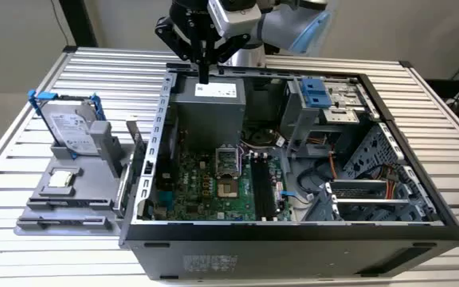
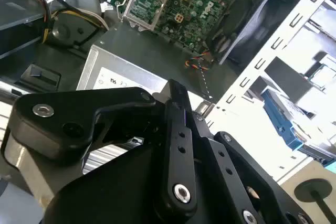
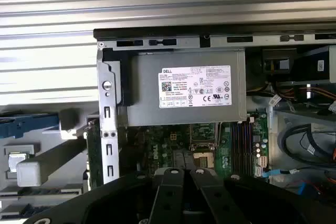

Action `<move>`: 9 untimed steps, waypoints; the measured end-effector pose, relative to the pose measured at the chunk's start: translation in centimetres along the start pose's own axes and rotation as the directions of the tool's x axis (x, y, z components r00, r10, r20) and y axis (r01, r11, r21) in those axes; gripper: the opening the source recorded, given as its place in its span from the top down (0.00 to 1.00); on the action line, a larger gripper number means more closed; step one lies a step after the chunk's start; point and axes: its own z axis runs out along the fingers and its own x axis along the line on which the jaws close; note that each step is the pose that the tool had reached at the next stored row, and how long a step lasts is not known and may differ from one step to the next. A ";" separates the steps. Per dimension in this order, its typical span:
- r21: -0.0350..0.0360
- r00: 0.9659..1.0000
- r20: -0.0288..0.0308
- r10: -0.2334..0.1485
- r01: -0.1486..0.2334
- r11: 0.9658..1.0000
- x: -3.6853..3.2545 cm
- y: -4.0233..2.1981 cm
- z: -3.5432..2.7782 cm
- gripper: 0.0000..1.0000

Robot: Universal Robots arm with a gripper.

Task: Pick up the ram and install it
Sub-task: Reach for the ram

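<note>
Gripper: the gripper [image 1: 204, 78] hangs over the far edge of the open computer case [image 1: 293, 239], pointing straight down.
Fingers: drawn tight together in the second wrist view [image 2: 176, 129], and nothing shows between them, so it carries nothing.
Below the gripper: the grey power supply [image 1: 210, 104] with its white label is right underneath, clear of the tips.
Ram: the ram [image 1: 132, 139] looks to be the thin dark board standing on edge in the grey fixture [image 1: 62, 209]. It sits just beside the case's outer wall, well apart from the gripper.
Fixture: it sits near the bench [image 1: 22, 257] edge on the exterior view's left. It also carries the hard drive [image 1: 70, 128], upright in its blue bracket, and a small square chip [image 1: 62, 178] lying flat.
Motherboard: the green motherboard [image 1: 205, 185] lies on the case floor. The long black memory slots [image 1: 265, 188] run beside the processor socket, and I cannot tell whether anything sits in them.
</note>
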 end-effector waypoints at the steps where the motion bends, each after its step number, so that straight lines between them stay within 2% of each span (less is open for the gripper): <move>1: 0.000 1.000 0.000 0.000 0.000 1.000 0.00 0.00 0.00 1.00; 6: 0.000 1.000 0.000 0.000 0.000 1.000 0.00 0.00 0.00 1.00; 9: 0.000 1.000 -0.002 0.000 0.000 1.000 0.00 0.00 -0.01 1.00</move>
